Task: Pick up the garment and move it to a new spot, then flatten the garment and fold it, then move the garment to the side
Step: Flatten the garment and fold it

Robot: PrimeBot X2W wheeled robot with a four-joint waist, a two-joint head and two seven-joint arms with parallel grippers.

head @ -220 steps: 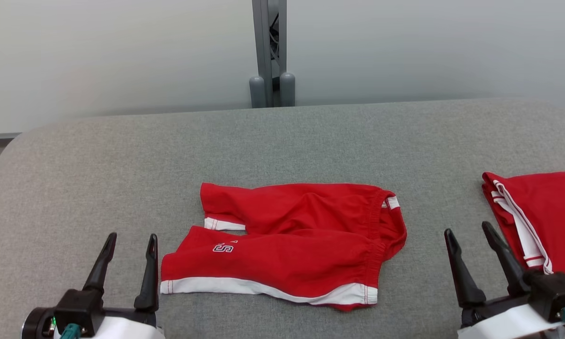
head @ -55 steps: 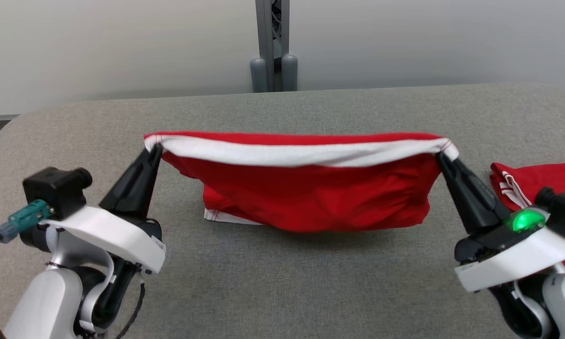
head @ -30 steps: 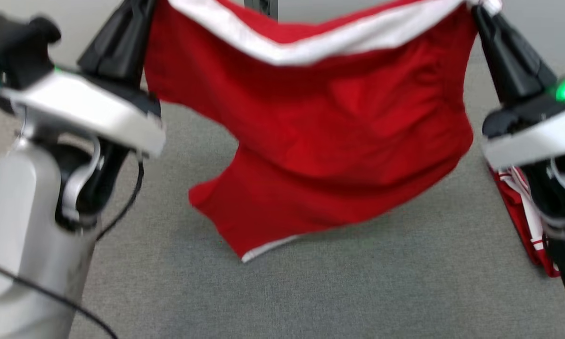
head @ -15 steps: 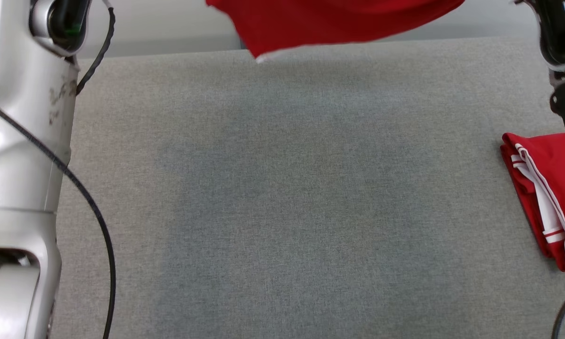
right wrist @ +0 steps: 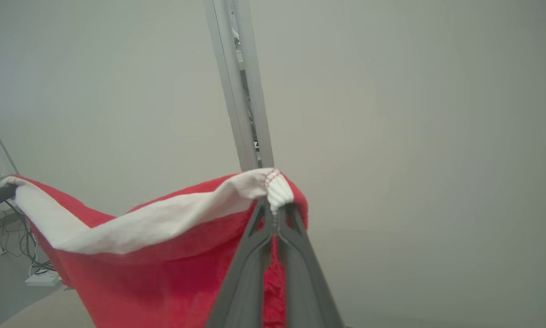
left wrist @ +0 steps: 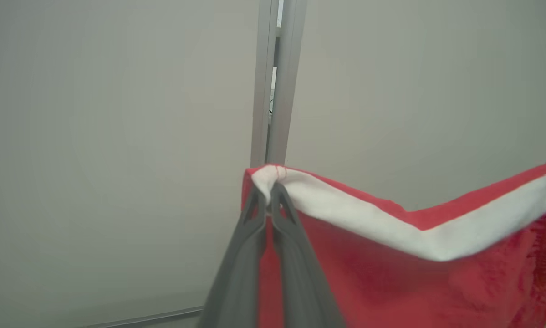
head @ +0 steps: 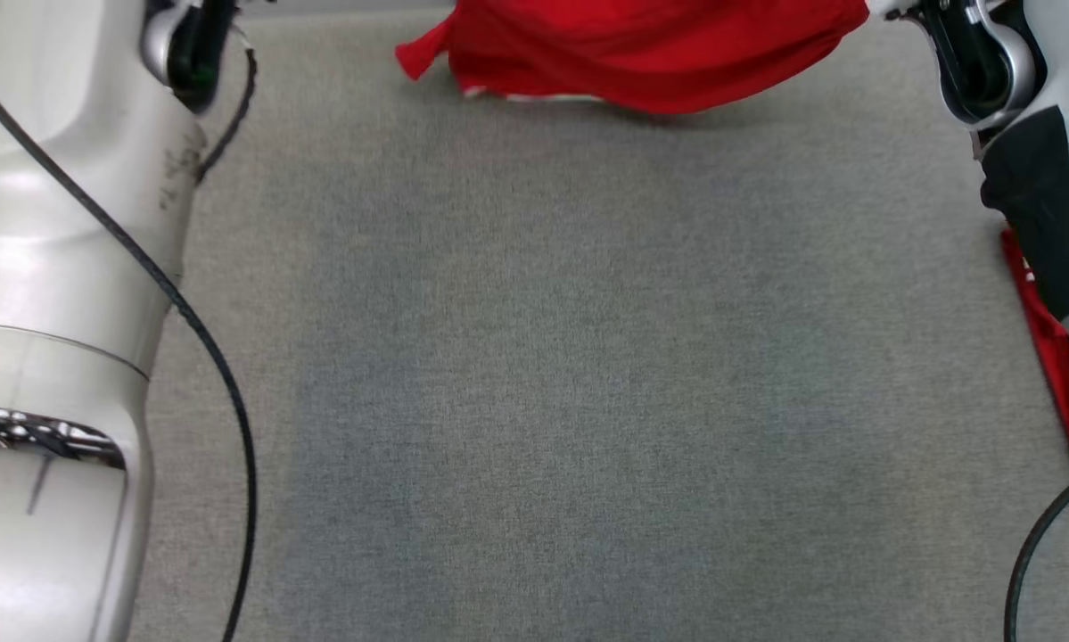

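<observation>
The garment (head: 641, 53), red shorts with a white band, hangs stretched between my two grippers above the grey table; its lower edge shows at the top of the head view. In the left wrist view my left gripper (left wrist: 268, 197) is shut on one white-banded corner of the garment (left wrist: 391, 255). In the right wrist view my right gripper (right wrist: 275, 207) is shut on the other corner of the garment (right wrist: 163, 255). The white band sags between the two grips. Both forearms rise at the left and right edges of the head view.
A second red and white garment (head: 1056, 357) lies folded at the table's right edge, partly behind my right arm (head: 1042, 196). The grey table (head: 534, 374) spreads below. A grey metal post (left wrist: 275, 82) stands against the pale wall behind. Black cables hang from both arms.
The garment has gone from lying on the table to hanging between both raised grippers. Over the last second the head view tilted further down, and the cloth's hem dropped close to the table's far part.
</observation>
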